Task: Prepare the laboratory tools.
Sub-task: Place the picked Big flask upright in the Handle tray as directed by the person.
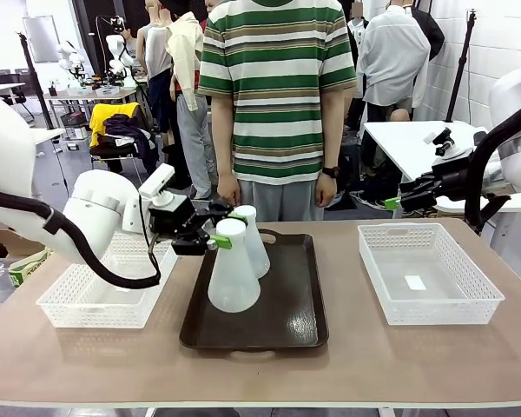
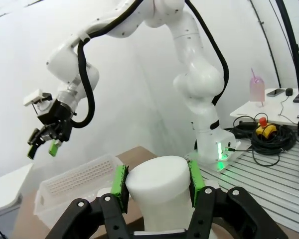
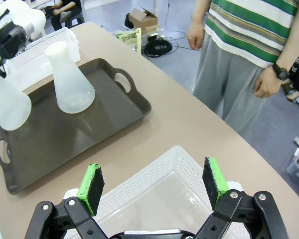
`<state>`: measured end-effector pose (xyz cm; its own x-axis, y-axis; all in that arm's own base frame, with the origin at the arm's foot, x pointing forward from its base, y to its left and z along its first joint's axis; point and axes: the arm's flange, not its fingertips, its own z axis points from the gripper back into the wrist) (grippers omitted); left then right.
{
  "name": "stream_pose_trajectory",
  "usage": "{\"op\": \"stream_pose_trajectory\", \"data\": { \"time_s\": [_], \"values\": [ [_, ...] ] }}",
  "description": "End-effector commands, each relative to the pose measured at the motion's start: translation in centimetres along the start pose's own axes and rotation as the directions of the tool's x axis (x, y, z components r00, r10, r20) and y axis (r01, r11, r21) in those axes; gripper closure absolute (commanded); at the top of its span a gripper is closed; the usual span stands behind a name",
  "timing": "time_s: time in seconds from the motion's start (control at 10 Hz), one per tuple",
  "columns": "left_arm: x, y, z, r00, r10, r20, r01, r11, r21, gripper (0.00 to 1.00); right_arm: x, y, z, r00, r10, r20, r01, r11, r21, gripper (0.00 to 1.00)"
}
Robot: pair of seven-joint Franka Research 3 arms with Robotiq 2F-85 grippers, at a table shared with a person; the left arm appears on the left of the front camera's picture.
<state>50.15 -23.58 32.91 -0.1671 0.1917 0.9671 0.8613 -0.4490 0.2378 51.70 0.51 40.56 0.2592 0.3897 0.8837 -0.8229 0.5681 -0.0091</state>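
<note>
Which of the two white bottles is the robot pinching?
The nearer flask, closest to the robot. The left gripper clamps its cap; the other flask behind stands untouched.

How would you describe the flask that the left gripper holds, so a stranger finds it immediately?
At the dark brown tray mid-table are two white conical flasks. Take the nearer flask, on the robot's side. Unlike the farther flask, its cap is clamped by the left gripper.

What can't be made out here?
- Front view: whether the near flask is lifted or resting on the tray.
- Front view: far flask partly covered by the near one.
- Left wrist view: flask body below the cap, hidden by the left gripper.
- Any flask contents: walls too cloudy.
</note>
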Motion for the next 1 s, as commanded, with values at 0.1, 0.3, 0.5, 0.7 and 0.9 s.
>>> {"op": "stream_pose_trajectory", "data": {
  "time_s": [0.1, 0.3, 0.5, 0.7, 0.9],
  "values": [
    [-1.3, 0.4, 0.0, 1.0, 0.022, 0.008, -0.022, 0.999, -0.04, 1.0, 0.1, 0.1, 0.0, 1.0, -0.012, -0.017, 0.012, 1.0, -0.007, 0.0],
    [-2.0, 0.5, 0.0, 0.999, 0.038, 0.003, -0.037, 0.999, -0.028, 1.0, 0.1, 0.1, 0.0, 1.0, -0.012, -0.017, 0.012, 1.0, -0.007, 0.0],
    [-2.4, 0.3, -0.1, 1.0, 0.028, -0.008, -0.028, 1.0, -0.015, 1.0, 0.1, 0.1, 0.0, 1.0, -0.012, -0.017, 0.012, 1.0, -0.007, 0.0],
    [-2.8, 0.4, 0.2, 0.999, 0.038, 0.003, -0.038, 0.999, 0.015, 1.0, 0.1, 0.1, 0.0, 1.0, -0.012, -0.017, 0.012, 1.0, -0.007, 0.0],
    [-3.1, 0.4, 0.2, 0.999, 0.043, 0.003, -0.043, 0.999, 0.031, 0.66, 0.1, 0.1, 0.0, 1.0, -0.012, -0.017, 0.012, 1.0, -0.007, 0.0]
  ]
}}
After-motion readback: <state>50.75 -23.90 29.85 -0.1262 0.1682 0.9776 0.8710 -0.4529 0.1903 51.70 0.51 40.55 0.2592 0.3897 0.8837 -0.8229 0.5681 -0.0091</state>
